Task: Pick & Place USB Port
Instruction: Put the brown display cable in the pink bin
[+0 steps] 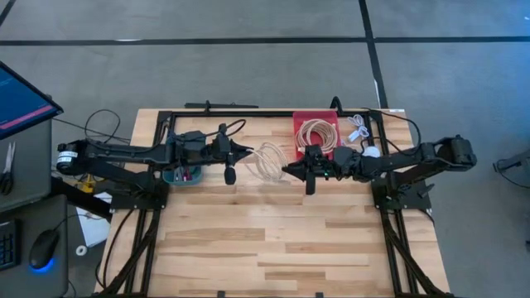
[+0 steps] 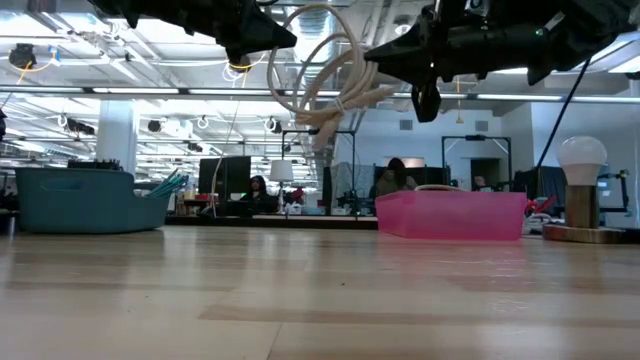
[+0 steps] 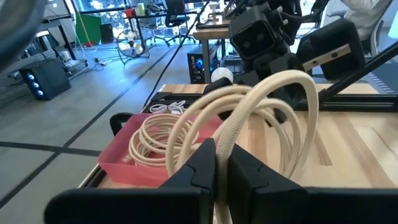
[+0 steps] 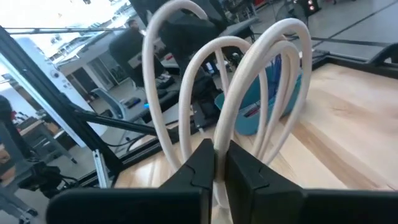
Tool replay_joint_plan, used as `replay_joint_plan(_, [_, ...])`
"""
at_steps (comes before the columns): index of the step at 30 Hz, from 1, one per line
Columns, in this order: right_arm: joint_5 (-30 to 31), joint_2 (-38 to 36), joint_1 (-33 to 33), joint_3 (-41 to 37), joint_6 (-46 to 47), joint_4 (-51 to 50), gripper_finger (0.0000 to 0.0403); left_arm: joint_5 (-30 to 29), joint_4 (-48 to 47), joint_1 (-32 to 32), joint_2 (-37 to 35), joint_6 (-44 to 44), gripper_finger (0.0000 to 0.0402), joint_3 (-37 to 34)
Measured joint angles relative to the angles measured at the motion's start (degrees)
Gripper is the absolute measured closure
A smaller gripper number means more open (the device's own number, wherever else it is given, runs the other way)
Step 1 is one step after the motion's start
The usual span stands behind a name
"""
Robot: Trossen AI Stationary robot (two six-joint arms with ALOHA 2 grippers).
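A coiled cream USB cable (image 1: 270, 160) hangs in the air between my two grippers, above the middle of the table; it also shows in the low view (image 2: 322, 75). My left gripper (image 1: 248, 151) is shut on its left side, my right gripper (image 1: 286, 169) is shut on its right side. A second coiled cream cable (image 1: 318, 132) lies in the red bin (image 1: 300, 118) at the far side. A teal bin (image 1: 180, 175) sits under my left arm. My left gripper pinches a strand of the coil (image 3: 231, 144) between its two fingers, coming level from the table's left. The coil stands up past the fingers, clear of the table. My right gripper pinches strands of the coil (image 4: 222, 142) between its two fingers, coming level from the table's right. The loops stand up beyond the fingers, lifted clear.
White adapters and a small cable (image 1: 358, 128) lie right of the red bin. A lamp bulb on a wooden base (image 2: 582, 195) stands at the far right. A black frame (image 1: 248, 113) runs along the table's far edge. The near half of the table (image 1: 273, 240) is bare wood.
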Motion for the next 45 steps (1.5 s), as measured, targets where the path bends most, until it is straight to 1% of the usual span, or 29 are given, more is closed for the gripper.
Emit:
replay_joint_plan(3, [-0.45, -0.79, 0.0, 0.0, -1.1, -0.31, 0.0395, 1.4, 0.12, -0.03, -0.05, -0.56, 0.0375, 0.0])
replay_joint_plan(8, [-0.14, -3.2, 0.0, -0.02, -2.89, -3.35, 0.0398, 1.17, 0.17, -0.34, -0.11, -2.08, 0.0353, 0.0])
replay_joint_plan(11, [0.39, -5.37, 0.0, -0.02, -4.32, -6.62, 0.0399, 1.01, 0.15, -0.34, -0.11, -2.1, 0.0327, 0.0])
replay_joint_plan(16, [3.79, -10.72, 0.0, -0.02, -7.14, -14.87, 0.0399, 0.82, 0.1, -0.34, -0.11, -2.1, 0.0276, 0.0])
replay_joint_plan(19, [8.07, -15.29, 0.05, -0.02, -8.38, -21.59, 0.0399, 0.82, -0.14, -0.34, -0.11, -2.1, 0.0252, 0.0])
replay_joint_plan(23, [16.61, -22.39, 0.04, -0.02, -9.87, -31.75, 0.0399, 0.82, -2.75, -0.32, -0.11, -2.52, 0.0233, 0.0])
replay_joint_plan(27, [26.41, -28.63, 0.04, -0.02, -9.85, -42.39, 0.0399, 0.8, -7.5, -0.32, -0.11, -2.53, 0.023, 0.02])
replay_joint_plan(30, [33.1, -30.62, 0.0, -0.02, -8.71, -48.74, 0.0399, 0.8, -9.82, -0.32, -0.11, -3.05, 0.0234, 0.02])
replay_joint_plan(33, [37.24, -30.4, 0.0, -0.02, -7.94, -52.38, 0.04, 0.82, -10.54, -0.32, -0.11, -4.86, 0.024, 0.02])
replay_joint_plan(37, [40.11, -27.68, -0.23, -0.02, -7.72, -52.82, 0.04, 0.82, -10.58, -0.32, -0.12, -4.88, 0.025, 0.02])
replay_joint_plan(45, [40.4, -18.31, -4.31, -0.02, -7.63, -53.58, 0.04, 0.82, -10.56, -0.32, -0.48, -4.88, 0.0262, 0.02])
